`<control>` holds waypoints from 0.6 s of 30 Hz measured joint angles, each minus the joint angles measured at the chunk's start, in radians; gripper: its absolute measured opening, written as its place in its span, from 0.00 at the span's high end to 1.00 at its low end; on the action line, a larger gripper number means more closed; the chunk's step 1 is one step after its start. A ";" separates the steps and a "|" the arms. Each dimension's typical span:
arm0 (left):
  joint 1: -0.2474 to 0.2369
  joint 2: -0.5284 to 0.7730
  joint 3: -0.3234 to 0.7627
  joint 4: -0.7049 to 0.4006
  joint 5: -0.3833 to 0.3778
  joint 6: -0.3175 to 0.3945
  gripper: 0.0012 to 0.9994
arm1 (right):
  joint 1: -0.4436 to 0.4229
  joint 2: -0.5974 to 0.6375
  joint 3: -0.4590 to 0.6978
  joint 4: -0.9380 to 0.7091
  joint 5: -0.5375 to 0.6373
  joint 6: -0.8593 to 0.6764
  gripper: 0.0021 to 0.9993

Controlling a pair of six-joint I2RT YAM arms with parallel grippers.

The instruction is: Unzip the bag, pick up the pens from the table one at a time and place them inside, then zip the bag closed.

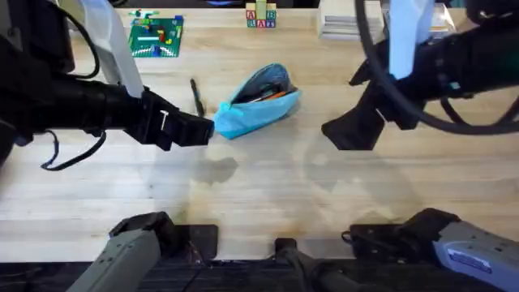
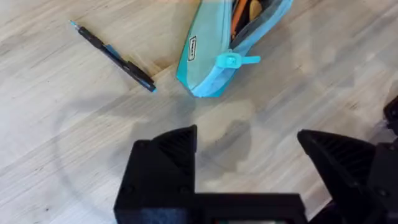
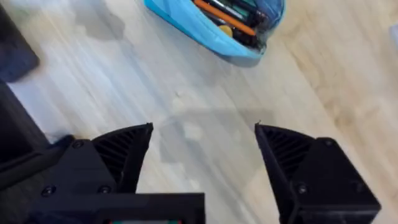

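Bag [image 1: 258, 104] lies on the table [image 1: 268, 186], unzipped, mouth gaping. Orange pen [image 3: 225, 18] already inside, slanting along the opening among other dark items. Zipper pull [image 2: 235, 60] sticks out near the bag's closed end. Black pen [image 2: 113, 55] lies flat on the wood just beside the bag, not touching it. Left gripper [image 2: 249, 155] sits close to the bag's near end, jaws released wide, nothing between them. Right gripper [image 3: 204, 152] hovers well apart from the bag, jaws likewise spread and empty.
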 joint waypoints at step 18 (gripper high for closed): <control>0.000 0.000 0.000 0.028 -0.065 -0.233 0.00 | 0.000 -0.228 0.000 -0.147 0.083 0.177 0.00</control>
